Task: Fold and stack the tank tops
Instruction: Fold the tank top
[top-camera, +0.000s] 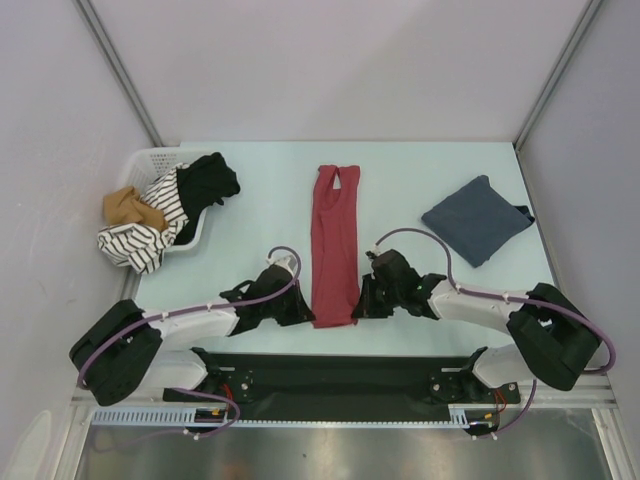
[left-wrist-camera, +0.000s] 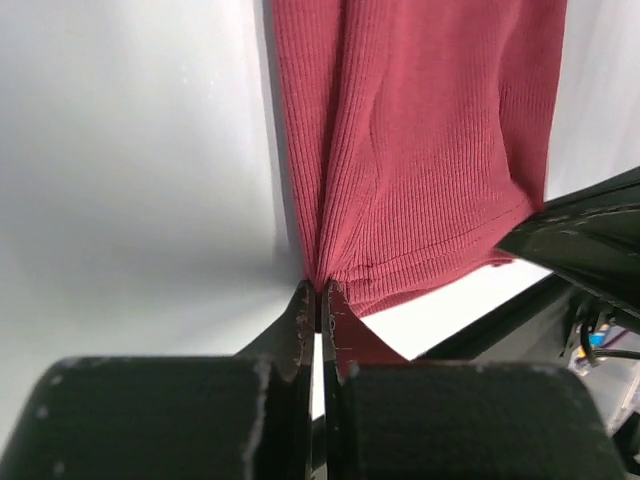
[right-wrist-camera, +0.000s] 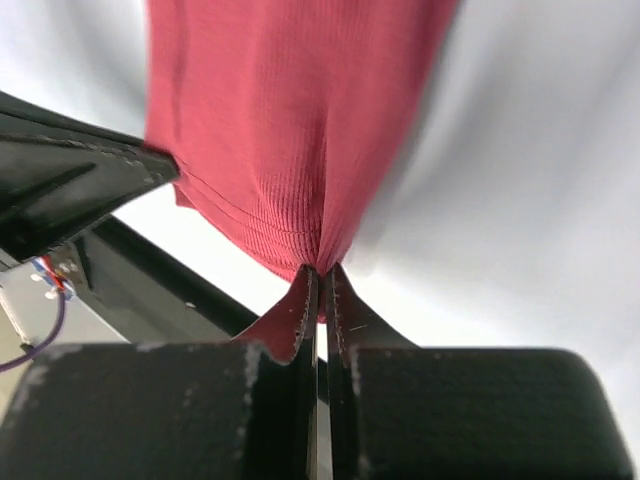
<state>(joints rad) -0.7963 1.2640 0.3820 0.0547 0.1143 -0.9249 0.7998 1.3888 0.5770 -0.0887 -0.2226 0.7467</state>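
A brick red tank top (top-camera: 334, 245) lies as a long narrow strip down the middle of the table, straps at the far end. My left gripper (top-camera: 306, 313) is shut on its near left hem corner, the ribbed red cloth (left-wrist-camera: 420, 150) pinched at the fingertips (left-wrist-camera: 320, 292). My right gripper (top-camera: 362, 306) is shut on the near right hem corner, where the red cloth (right-wrist-camera: 290, 130) bunches into the tips (right-wrist-camera: 322, 272). A slate blue-grey tank top (top-camera: 475, 219) lies folded at the far right.
A white basket (top-camera: 150, 160) at the far left holds a black garment (top-camera: 208, 185), a striped one (top-camera: 150, 235) and a tan one (top-camera: 127, 207) that spill over its rim. The table's near edge is a black bar (top-camera: 330, 375) just on the near side of both grippers.
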